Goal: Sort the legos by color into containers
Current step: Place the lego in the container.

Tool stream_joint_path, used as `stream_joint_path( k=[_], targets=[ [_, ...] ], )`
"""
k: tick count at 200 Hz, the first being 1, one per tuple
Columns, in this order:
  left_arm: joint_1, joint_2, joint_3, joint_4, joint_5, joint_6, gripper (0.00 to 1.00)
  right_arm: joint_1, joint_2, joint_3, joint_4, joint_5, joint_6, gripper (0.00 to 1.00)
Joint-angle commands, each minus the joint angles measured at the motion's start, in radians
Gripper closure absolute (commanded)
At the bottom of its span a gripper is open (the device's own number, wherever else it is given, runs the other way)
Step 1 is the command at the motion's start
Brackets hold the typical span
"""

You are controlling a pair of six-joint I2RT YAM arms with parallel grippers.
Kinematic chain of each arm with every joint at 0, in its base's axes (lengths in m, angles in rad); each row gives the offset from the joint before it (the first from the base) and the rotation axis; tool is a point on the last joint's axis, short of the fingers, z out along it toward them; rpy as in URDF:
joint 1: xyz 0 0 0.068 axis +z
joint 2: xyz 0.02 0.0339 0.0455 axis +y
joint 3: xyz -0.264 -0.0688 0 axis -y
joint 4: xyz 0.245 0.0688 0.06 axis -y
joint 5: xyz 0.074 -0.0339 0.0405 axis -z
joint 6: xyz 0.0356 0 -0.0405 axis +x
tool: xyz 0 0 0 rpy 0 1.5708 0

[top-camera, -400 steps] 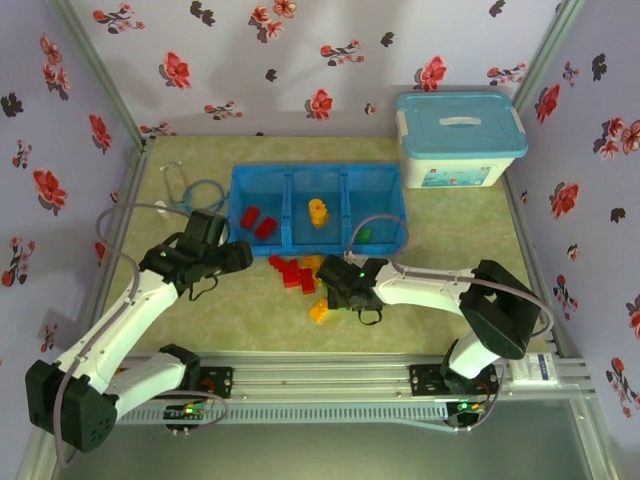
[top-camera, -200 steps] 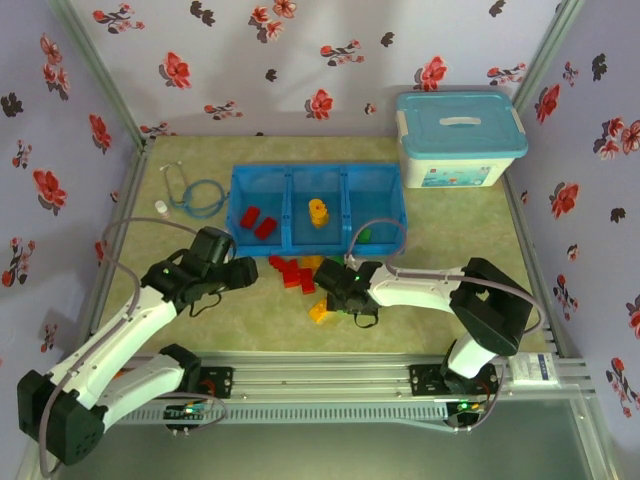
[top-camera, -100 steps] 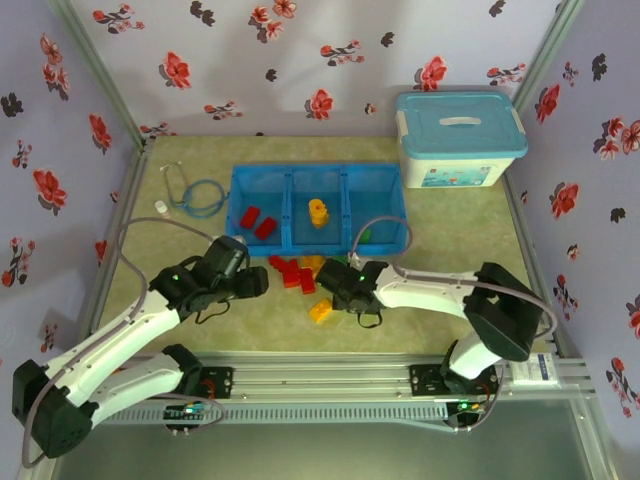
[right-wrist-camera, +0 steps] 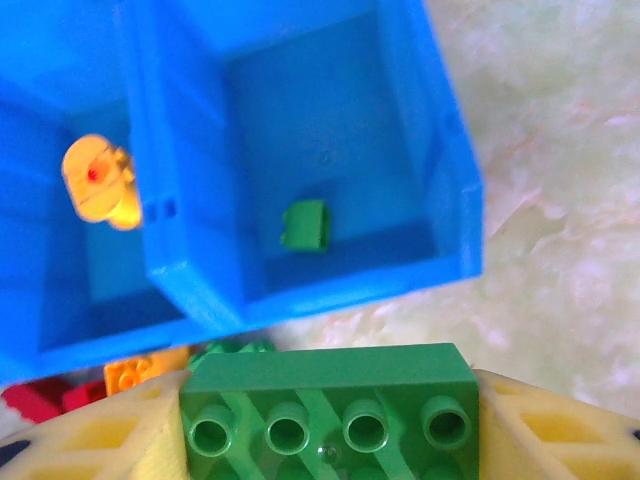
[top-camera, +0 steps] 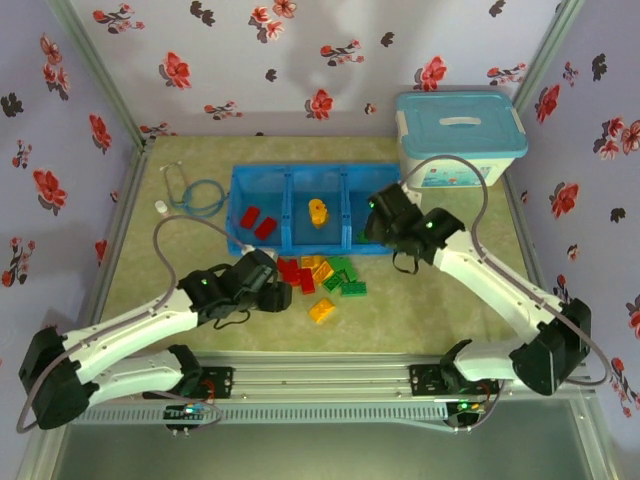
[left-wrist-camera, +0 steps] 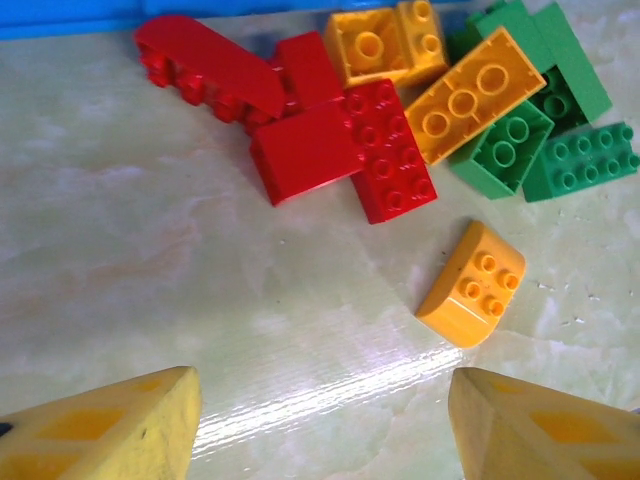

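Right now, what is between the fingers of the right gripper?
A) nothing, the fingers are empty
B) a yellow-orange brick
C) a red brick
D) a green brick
D: in the right wrist view a green brick with four studs in a row sits clamped between the fingers of the right gripper, above the near wall of the blue tray.

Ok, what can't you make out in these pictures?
- Top view: the right gripper covers much of the right tray compartment, hiding what lies there.
- Right wrist view: the green brick in its grip runs off the bottom edge, so its full size is unclear.
- Left wrist view: the red bricks overlap, so their count is uncertain. The left gripper fingers are cut off by the bottom edge.
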Motion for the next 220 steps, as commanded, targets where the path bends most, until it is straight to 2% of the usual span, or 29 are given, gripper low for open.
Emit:
stream_joint_path(
  k=[1,41,105,199,220],
  targets=[
    [-0.038,0.037,-0.012,0.062,-0.028,-0.011,0.34,-0.076,0.087,0.060,-0.032,-0.087,-0.132,0.50],
    [-0.097,0.137,0.005,0.107,-0.029,-0.010,0.34,-0.198,0.274,0.165,0.025,-0.211,-0.189,0.50],
    [-0.129,0.302,0.031,0.195,-0.002,0.009,0.36,-0.218,0.569,0.382,-0.018,-0.221,-0.243,0.52],
    [-0.157,0.523,0.154,0.214,0.041,0.059,0.36,-0.250,0.777,0.547,-0.060,-0.200,-0.265,0.46],
    [-0.162,0.554,0.176,0.213,0.051,0.064,0.36,-0.255,0.807,0.579,-0.066,-0.201,-0.267,0.40]
  ],
)
